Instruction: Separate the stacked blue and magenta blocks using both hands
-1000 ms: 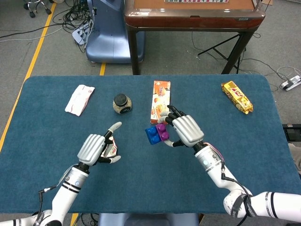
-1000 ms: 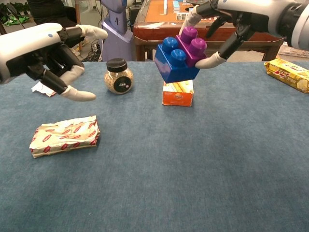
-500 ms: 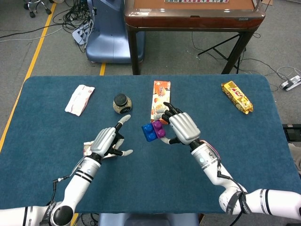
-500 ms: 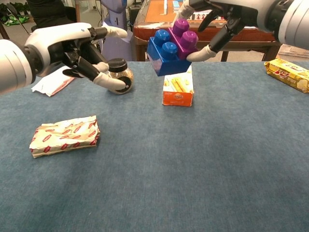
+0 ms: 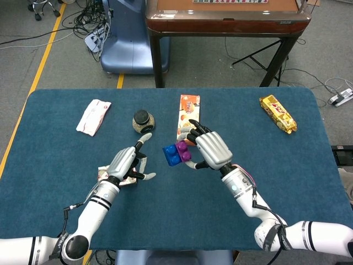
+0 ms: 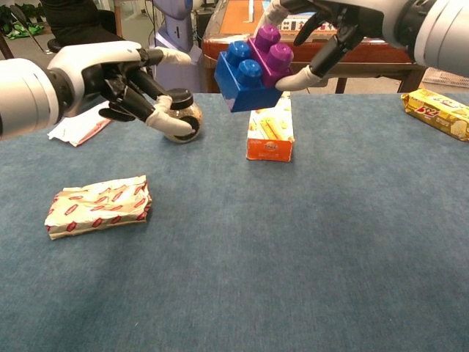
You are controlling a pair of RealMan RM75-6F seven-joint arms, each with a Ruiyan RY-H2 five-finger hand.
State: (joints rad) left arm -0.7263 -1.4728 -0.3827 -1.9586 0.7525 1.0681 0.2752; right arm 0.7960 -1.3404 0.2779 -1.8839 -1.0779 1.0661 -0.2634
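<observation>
A blue block with a magenta block stuck to it hangs in the air above the table. My right hand holds the pair from the magenta side, thumb underneath. My left hand floats to the left of the blocks, fingers spread and holding nothing, a short gap from the blue block.
On the blue table lie an orange box behind the blocks, a small jar, a white packet, a red-patterned packet below my left hand, and a yellow snack bar far right.
My right hand has carried the stacked blocks up and to the left. My left hand has moved right toward them, staying open.
</observation>
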